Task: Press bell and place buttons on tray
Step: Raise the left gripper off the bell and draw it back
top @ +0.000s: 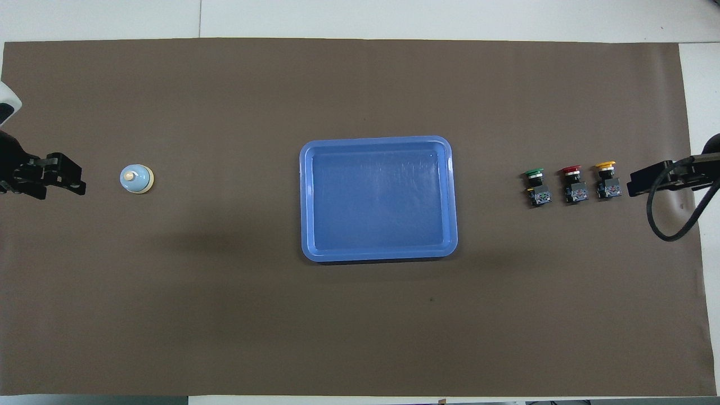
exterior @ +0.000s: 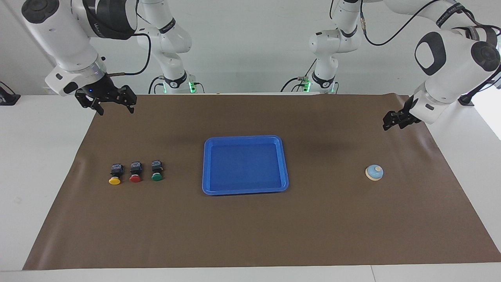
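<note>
The blue tray (exterior: pixel 206 164) (top: pixel 305 197) lies empty in the middle of the mat. Three buttons stand in a row toward the right arm's end: yellow (exterior: pixel 114 175) (top: pixel 606 180), red (exterior: pixel 135 172) (top: pixel 574 184) and green (exterior: pixel 157 171) (top: pixel 534 185), the green one closest to the tray. The light blue bell (exterior: pixel 374 172) (top: pixel 136 179) sits toward the left arm's end. My right gripper (exterior: pixel 116 109) (top: pixel 633 183) is open and empty, raised over the mat's edge beside the yellow button. My left gripper (exterior: pixel 387 123) (top: pixel 79 181) hangs in the air over the mat beside the bell, holding nothing.
A brown mat (exterior: pixel 250 227) (top: pixel 360 326) covers most of the white table (exterior: pixel 39 156). The two arm bases stand at the robots' edge of the table. A black cable (top: pixel 669 225) loops from the right arm's wrist.
</note>
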